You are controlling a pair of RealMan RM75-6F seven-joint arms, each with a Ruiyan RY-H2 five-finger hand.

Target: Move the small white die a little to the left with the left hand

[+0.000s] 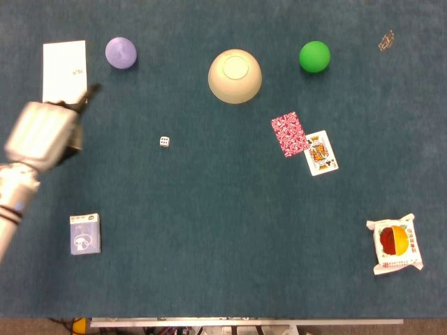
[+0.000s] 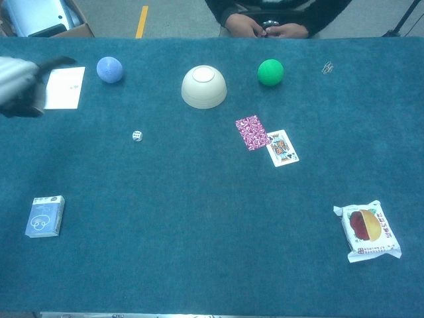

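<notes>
At the far left edge, the left hand (image 1: 43, 132) is blurred and holds nothing, with one dark finger pointing toward the white sheet of paper (image 1: 64, 71) in the upper left; whether the others are curled or spread, I cannot tell. The die (image 1: 164, 142) lies alone on the blue table (image 1: 223, 223), left of centre, below and left of the upturned bowl (image 1: 235, 75). The right hand shows in neither view.
</notes>
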